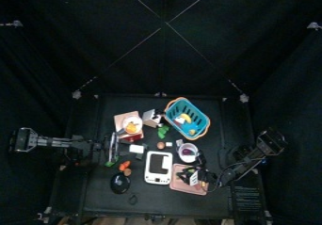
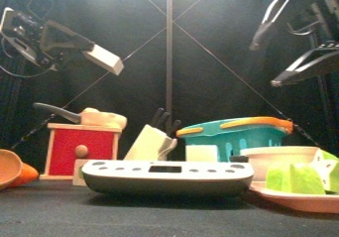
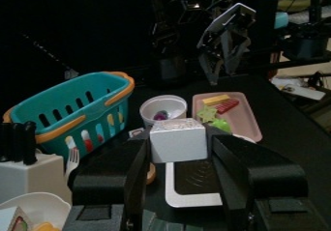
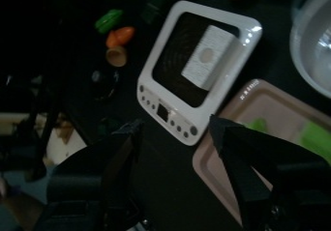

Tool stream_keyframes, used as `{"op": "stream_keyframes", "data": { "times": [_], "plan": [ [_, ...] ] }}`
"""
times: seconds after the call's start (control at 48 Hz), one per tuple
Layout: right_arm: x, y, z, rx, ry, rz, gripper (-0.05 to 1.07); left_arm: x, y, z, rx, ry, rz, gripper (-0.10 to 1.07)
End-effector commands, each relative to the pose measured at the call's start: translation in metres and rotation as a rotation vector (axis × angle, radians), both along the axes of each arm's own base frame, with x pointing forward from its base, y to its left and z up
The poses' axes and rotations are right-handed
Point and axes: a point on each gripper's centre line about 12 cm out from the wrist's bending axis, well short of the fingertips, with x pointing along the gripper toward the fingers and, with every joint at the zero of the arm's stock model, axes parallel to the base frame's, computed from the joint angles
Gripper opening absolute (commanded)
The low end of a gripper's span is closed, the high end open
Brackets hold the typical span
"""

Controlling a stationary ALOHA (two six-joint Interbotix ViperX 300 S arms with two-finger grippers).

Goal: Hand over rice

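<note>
- A small pale block (image 3: 177, 138), judged to be the rice, is pinched between the jaws of the left gripper (image 3: 179, 159) and held in the air to the left of the kitchen scale (image 3: 207, 180).
- The right gripper (image 4: 175, 148) hangs over the pink tray beside the scale (image 4: 196, 66) with its jaws spread and nothing between them.
- A drop is judged the main risk: the block looks smooth and hard-cornered, and only a narrow part of it is covered by the jaws, so it could be twisted loose if it is gripped off-centre by the receiving arm.
- A fall would likely end on the scale's glossy white casing or on the pink tray (image 3: 230, 116) beside the scale.
- Behind the scale stands a ribbed teal basket (image 3: 72, 108) with an orange rim; a collision there is judged less likely.
</note>
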Motion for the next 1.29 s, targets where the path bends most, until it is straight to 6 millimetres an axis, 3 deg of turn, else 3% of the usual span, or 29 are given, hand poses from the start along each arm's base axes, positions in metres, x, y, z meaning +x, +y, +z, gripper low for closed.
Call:
{"op": "stream_keyframes", "data": {
  "times": [0.0, 0.229, 0.583, 0.958, 1.271],
  "plan": [
    [0.01, -0.013, 0.028, -0.091, -0.088, 0.04, 0.9, 0.002, 0.0, 0.005, 0.001, -0.017, -0.001, 0.55],
    [0.024, -0.039, 0.064, -0.25, -0.204, 0.088, 0.9, 0.001, 0.0, 0.004, 0.001, -0.014, -0.001, 0.55],
    [0.034, -0.063, 0.078, -0.529, -0.26, 0.213, 0.9, 0.001, -0.005, 0.003, 0.005, -0.01, -0.024, 0.55],
    [0.039, -0.062, 0.055, -0.653, -0.207, 0.3, 0.9, 0.015, -0.034, 0.011, -0.003, -0.016, -0.147, 0.55],
    [0.073, -0.045, 0.045, -0.747, -0.2, 0.385, 0.91, 0.052, -0.043, 0.015, -0.002, 0.007, -0.173, 0.56]
  ]
}}
